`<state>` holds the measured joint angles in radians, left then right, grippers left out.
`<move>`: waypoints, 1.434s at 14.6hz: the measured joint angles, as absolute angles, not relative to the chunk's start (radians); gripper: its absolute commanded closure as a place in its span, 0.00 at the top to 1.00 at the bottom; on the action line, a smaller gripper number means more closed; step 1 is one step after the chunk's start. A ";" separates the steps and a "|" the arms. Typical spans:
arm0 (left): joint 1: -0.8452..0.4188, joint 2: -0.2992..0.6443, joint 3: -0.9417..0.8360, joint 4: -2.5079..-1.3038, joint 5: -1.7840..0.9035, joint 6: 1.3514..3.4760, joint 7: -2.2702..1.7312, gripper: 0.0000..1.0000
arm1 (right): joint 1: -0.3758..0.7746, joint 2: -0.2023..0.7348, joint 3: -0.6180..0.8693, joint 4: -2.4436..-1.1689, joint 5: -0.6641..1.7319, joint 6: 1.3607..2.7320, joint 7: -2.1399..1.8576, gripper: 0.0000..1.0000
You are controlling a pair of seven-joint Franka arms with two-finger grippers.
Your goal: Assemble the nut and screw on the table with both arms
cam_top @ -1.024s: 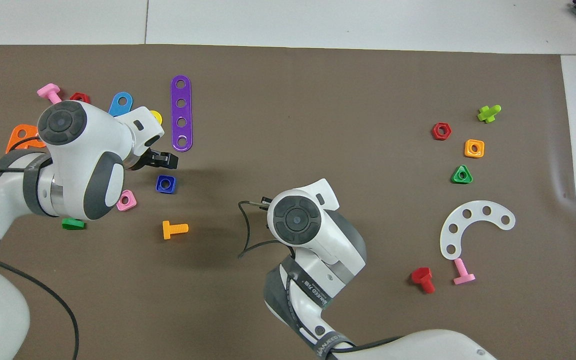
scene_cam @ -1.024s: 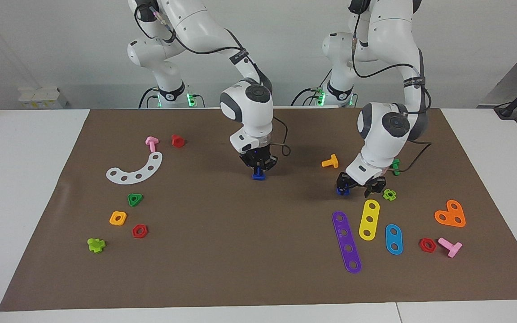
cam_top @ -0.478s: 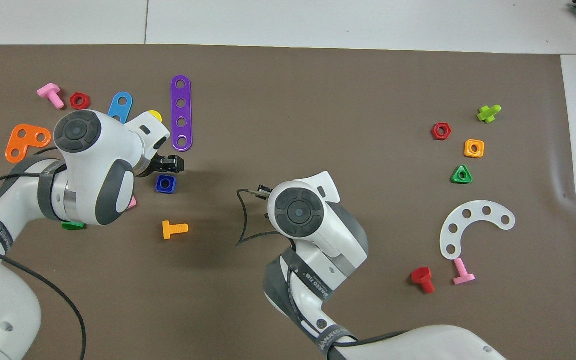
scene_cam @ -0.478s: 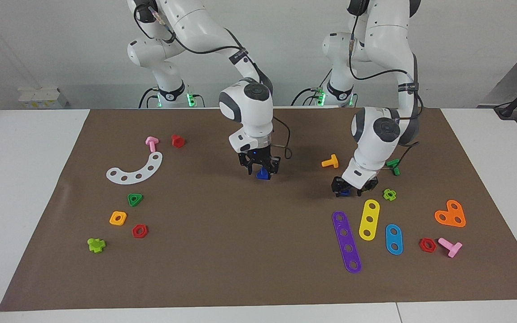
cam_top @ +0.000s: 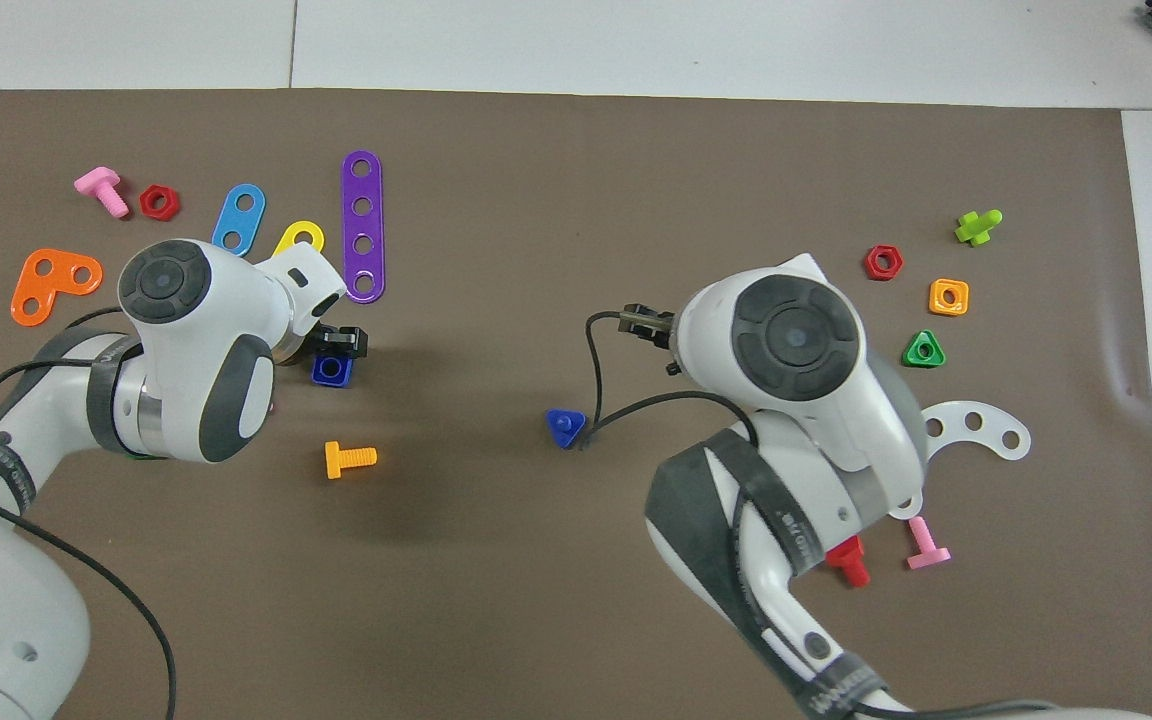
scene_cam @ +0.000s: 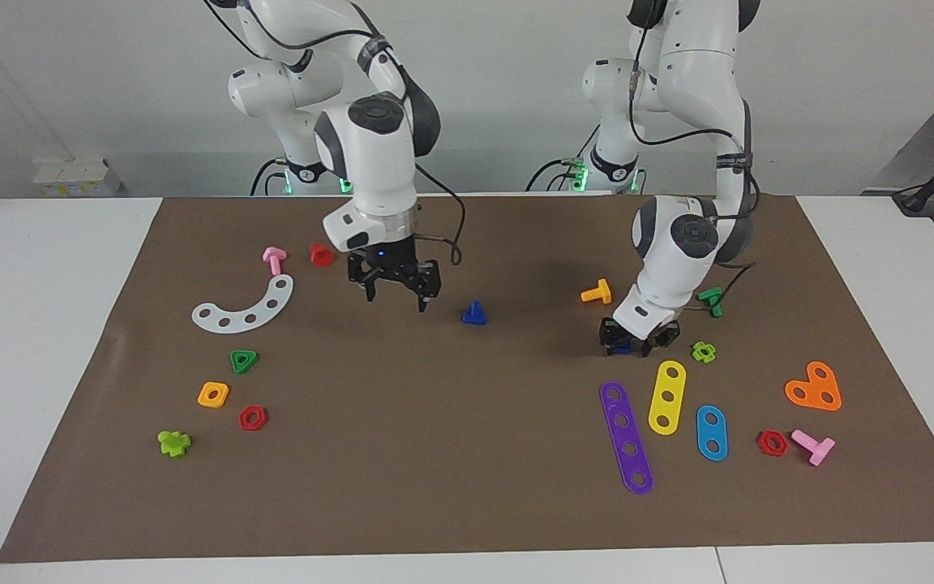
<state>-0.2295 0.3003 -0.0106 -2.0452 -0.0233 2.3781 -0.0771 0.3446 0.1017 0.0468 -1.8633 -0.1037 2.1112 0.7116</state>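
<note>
Blue screw (scene_cam: 474, 313) standing alone on the brown mat (scene_cam: 467, 487) of the desk (scene_cam: 45, 341) near its middle, head down and shaft up, touched by nothing. Right claw (scene_cam: 395, 285) raised over bare mat toward the right arm's end from the screw, fingers spread wide, nothing between them. Left claw (scene_cam: 634, 339) down at the mat over the blue nut (cam_top: 332, 369), fingers set on either side of it; whether they actually press the nut, hard to tell, probably close to touching. Nut flat on the mat, just nearer the robots than the purple strip (scene_cam: 627, 437) and the yellow strip (scene_cam: 667, 397), with the orange bolt (scene_cam: 597, 292) lying nearer the robots again.
</note>
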 measured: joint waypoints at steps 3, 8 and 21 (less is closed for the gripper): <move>-0.230 0.300 -0.012 -2.049 -0.023 2.378 -0.070 0.40 | 0.208 0.023 0.045 -1.865 -0.043 2.021 0.487 1.00; -0.230 0.299 -0.013 -2.049 -0.023 2.378 -0.066 0.00 | 0.024 -0.032 0.038 -1.816 -0.001 1.903 0.207 1.00; -0.455 0.301 -0.021 -1.868 -0.025 2.256 -0.406 0.00 | -0.003 0.016 0.047 -1.553 0.000 1.543 0.089 1.00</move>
<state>-0.4554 0.3012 -0.0213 -1.8681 -0.0251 2.2564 -0.4057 -0.0029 0.0160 0.0473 -1.5527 -0.0002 1.5430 0.0889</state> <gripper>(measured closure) 0.551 0.000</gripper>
